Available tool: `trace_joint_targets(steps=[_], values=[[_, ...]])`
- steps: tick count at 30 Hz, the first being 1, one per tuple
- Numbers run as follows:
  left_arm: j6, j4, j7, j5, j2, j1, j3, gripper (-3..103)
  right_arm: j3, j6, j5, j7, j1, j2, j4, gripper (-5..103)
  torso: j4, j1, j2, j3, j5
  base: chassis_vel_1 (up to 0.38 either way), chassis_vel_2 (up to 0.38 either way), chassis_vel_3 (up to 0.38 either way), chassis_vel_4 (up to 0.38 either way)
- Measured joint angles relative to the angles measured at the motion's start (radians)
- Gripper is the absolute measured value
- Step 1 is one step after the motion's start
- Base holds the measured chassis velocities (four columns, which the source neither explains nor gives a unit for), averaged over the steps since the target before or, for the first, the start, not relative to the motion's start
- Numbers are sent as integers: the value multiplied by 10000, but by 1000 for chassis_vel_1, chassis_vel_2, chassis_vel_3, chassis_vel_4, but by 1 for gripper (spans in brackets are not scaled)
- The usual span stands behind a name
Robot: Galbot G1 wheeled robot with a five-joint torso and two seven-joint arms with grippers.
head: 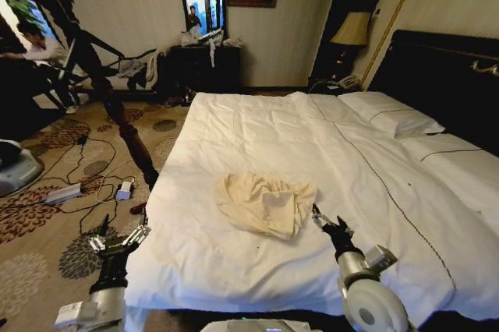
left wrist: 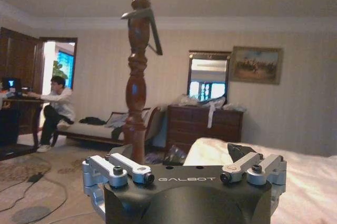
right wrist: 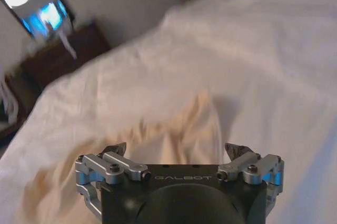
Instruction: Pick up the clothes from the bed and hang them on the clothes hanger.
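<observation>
Right gripper (head: 326, 222) fingers spread, just beside clothes (head: 263, 202).

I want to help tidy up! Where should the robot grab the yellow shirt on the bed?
Probably the bunched-up fold on the shirt's near right edge, coming down from above. That ridge stands up off the flat bed, so the open fingers of the right gripper, beside it, could pinch it without catching the sheet.

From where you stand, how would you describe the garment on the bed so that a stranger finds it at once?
Start at the wide white bed with the black headboard. Near its foot edge, just ahead of the right gripper, lies the clothes: one crumpled heap. Its pale cream-yellow colour sets it apart from the bright white sheet around it.
</observation>
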Motion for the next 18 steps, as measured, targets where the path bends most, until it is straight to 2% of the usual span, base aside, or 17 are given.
trace_joint_targets(steps=[3, 18], values=[[29, 111, -18, 114, -29, 9, -46, 100, -511, -458, 1116, 513, 463, -153, -132, 100, 0, 0, 0, 0, 0, 0, 0, 0, 0], [-78, -62, -7, 113, -145, 353, -207, 100, -1392, -403, 1613, 564, 2046, 542, -1593, 100, 1, 1, 0, 1, 2, 0, 0, 0, 0]])
